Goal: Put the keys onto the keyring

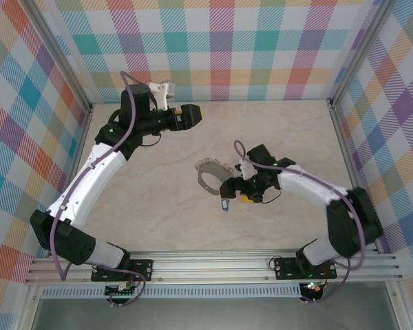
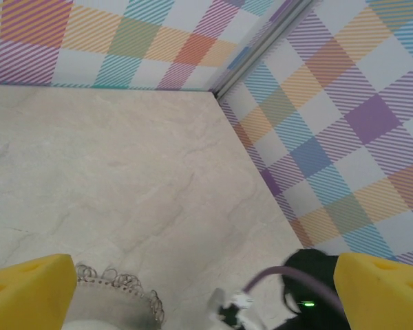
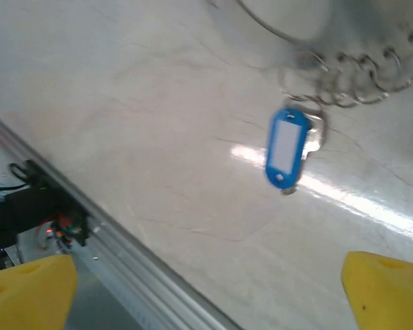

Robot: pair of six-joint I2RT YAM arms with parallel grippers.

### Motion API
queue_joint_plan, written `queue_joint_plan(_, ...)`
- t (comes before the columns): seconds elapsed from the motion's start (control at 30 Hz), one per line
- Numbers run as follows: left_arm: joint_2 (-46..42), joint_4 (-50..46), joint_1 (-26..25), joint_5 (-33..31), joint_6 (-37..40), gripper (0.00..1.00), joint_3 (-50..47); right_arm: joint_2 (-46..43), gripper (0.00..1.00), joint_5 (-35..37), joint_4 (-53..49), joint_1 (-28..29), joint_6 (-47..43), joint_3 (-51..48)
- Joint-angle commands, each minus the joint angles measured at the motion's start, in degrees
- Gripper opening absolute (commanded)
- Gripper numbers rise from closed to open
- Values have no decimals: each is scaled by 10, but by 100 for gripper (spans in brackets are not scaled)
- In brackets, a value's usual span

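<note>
The left arm (image 1: pixel 100 168) stretches far-left, its gripper (image 2: pixel 206 294) spread wide and empty. The right arm (image 1: pixel 310 185) bends inward, its gripper (image 3: pixel 210 292) wide, near the blue-tagged key (image 3: pixel 287 148) lying against the near rim of the keyring (image 2: pixel 120 280), mid desk (image 1: pixel 158 220).

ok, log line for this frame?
left gripper: open, at back | right gripper: open, near key | key: blue-tagged, at keyring rim, attachment unclear | keyring: flat on table

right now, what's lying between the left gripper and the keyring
nothing, just bare table. The top external view shows that stretch from the left gripper down to the keyring.
</note>
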Motion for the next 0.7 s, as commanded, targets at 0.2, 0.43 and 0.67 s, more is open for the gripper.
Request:
queue_joint_plan(0.2,-60,47,8,-135,8,100,-73,-99,100,107,-64,-78,-12,110)
queue_joint_plan(0.43,-141,222,9,-326,83,100,-273,-109,100,324,33,-144,10,91)
queue_joint_plan(0.67,-136,269,36,-357,157,100,-385,-115,100,597,236,-183,-65,-46)
